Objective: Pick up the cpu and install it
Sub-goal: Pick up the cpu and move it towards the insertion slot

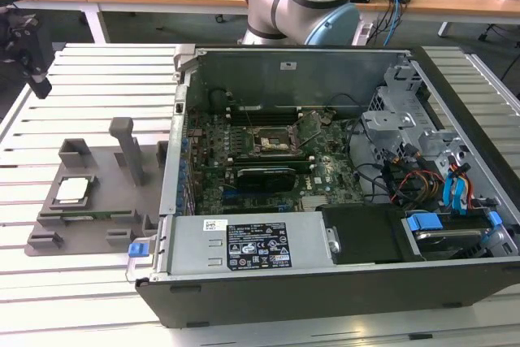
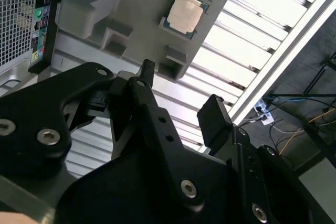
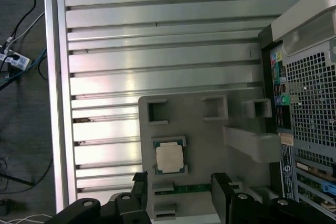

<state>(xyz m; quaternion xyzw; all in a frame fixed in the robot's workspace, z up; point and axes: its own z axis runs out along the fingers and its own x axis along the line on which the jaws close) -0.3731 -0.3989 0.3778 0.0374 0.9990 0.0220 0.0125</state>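
While I hold the arm high over the work area, my gripper (image 3: pixel 180 188) hangs with its two black fingers (image 3: pixel 220 192) spread wide and nothing between them. I read that as a stance for lining up rather than grasping: in both wrist views the gap between the jaws frames the target from well above it.

That target, the cpu (image 3: pixel 169 157), lies flat with its pale metal top facing up, seated in a shallow square pocket of the grey fixture plate (image 3: pixel 210 145). The pocket, as I judge it, keeps the chip square and in a known spot, with its rim free for the fingers to reach. An upright post (image 1: pixel 123 132) rises from the plate close by, so I would mind clearance on that side.

Further out, the plate rests on the slatted metal table (image 3: pixel 157 30), just beside the open computer case (image 1: pixel 325 302). Inside the case, in the exterior view, the socket (image 1: pixel 272 142) sits on the board with its bracket apparently swung up, presumably so the seat is bare. No chip is in it yet, and the cpu is untouched.
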